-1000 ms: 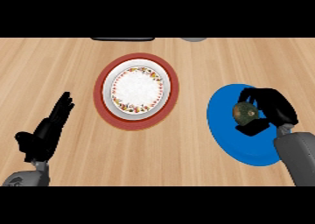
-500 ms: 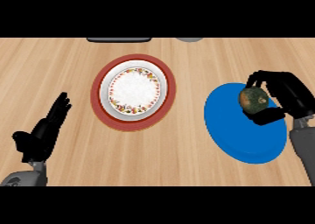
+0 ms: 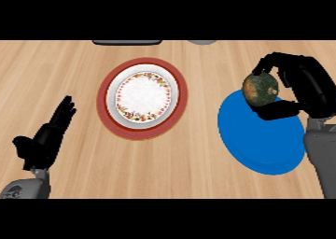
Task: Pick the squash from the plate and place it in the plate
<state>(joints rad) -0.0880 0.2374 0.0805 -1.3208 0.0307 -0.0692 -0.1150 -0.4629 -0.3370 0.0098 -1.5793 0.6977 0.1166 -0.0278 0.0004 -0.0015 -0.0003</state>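
While the squash is up in the air, this is how things look.

Change: one second ago the right hand (image 3: 305, 88) sat low over the blue plate (image 3: 260, 140) with the squash (image 3: 261, 88) in it. Now the hand has gone up and away from the robot, and the squash went with it.

Meaning: the pick looks done. The squash seems off the blue plate, so the next part is likely the carry to the other plate.

Squash: it sits inside the right hand, on the hand's left side, just past the far edge of the blue plate.

Right hand: its fingers curl over the top of the squash and its thumb hooks under it. The squash is held between them. The grey arm comes up from below, right of the blue plate.

Red plate (image 3: 142, 97): it lies well off to the left of the right hand. It has a white middle with a ring of flowers. Nothing is on it.

Left hand (image 3: 46, 137): it rests low, left of the red plate, well apart from it. Its fingers are straight and it holds nothing.

Next: the right hand likely has to go left, over to the red plate.
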